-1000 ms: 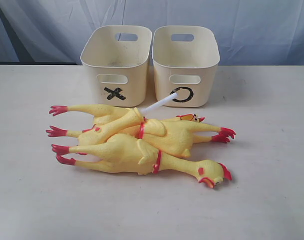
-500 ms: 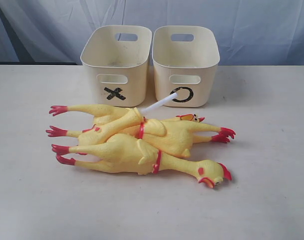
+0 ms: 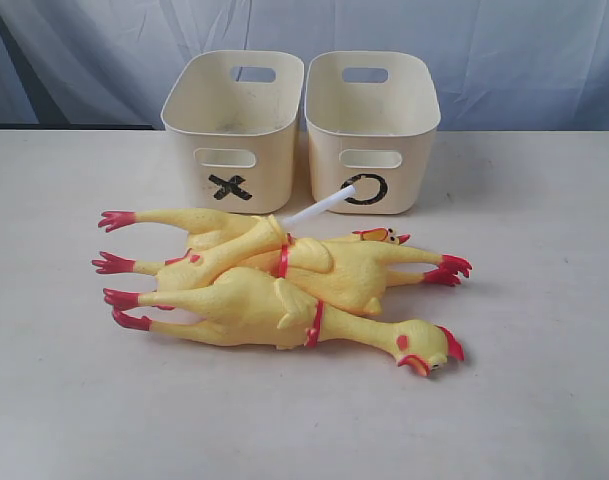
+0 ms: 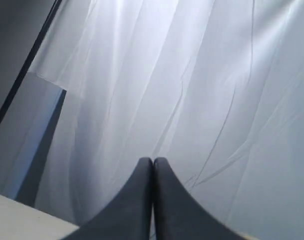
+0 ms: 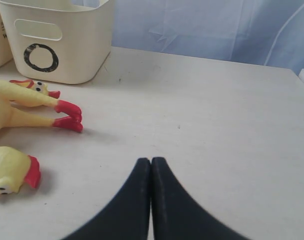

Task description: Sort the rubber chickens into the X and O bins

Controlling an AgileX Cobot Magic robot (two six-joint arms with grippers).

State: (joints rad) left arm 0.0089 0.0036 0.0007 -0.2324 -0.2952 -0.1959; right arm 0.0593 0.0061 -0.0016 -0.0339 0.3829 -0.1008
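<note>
Three yellow rubber chickens lie piled in the middle of the table. The front chicken (image 3: 254, 310) has its head at the right and red feet at the left. A second chicken (image 3: 364, 275) points its red feet right. The third chicken (image 3: 209, 230) lies behind them. Behind the pile stand the cream X bin (image 3: 234, 140) on the left and the O bin (image 3: 372, 140) on the right. Neither arm shows in the exterior view. My left gripper (image 4: 152, 161) is shut and empty, facing a curtain. My right gripper (image 5: 151, 160) is shut and empty over bare table, to the right of the front chicken's head (image 5: 9, 167) and the O bin (image 5: 67, 50).
A white tube (image 3: 319, 207) sticks up from the pile and leans toward the front of the O bin. A pale blue curtain (image 3: 504, 60) hangs behind the table. Bare tabletop (image 3: 524, 380) stretches in front of and to both sides of the pile.
</note>
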